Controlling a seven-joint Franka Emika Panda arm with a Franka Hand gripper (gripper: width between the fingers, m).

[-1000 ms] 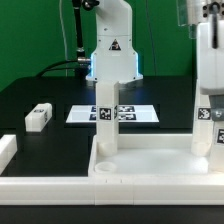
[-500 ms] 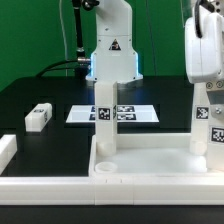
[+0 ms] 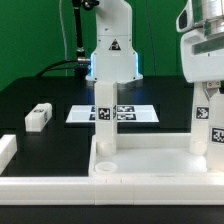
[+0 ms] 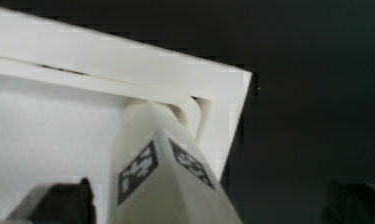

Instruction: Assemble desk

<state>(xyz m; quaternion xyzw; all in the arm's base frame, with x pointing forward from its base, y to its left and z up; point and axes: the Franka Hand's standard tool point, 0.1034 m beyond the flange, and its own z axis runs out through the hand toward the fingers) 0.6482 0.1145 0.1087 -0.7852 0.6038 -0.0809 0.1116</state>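
Now my gripper (image 3: pixel 204 88) sits at the upper right of the exterior frame, jaws spread wide, pinching nothing, poised over the top of the right-hand leg (image 3: pixel 209 125). That leg stands upright in the right front corner of the desk top (image 3: pixel 150 160), which fills the lower part of the frame, rim up like a tray. A second leg (image 3: pixel 106 125) stands upright toward the left rear corner, its tag facing the camera. Over at mid-left, a third leg (image 3: pixel 38 116) lies on its side on the black table (image 3: pixel 50 95), well apart from the top. Behind the tray, the marker board (image 3: pixel 85 114) lies flat in the centre. Through the wrist view I'm looking down the tagged leg (image 4: pixel 166 170) into the corner of the rim (image 4: pixel 166 65); my fingertips (image 4: pixel 59 200) show only as dark blurs low in the frame, clear of the leg on both sides. I judge the step in hand to be the finish of seating this leg: I can't tell from here whether it is fully home in its socket. Next, I reckon, I lift straight up so I don't knock it, then swing across to the lying leg, line my jaws across its narrow sides and close. A fourth leg stands in the right rear corner.
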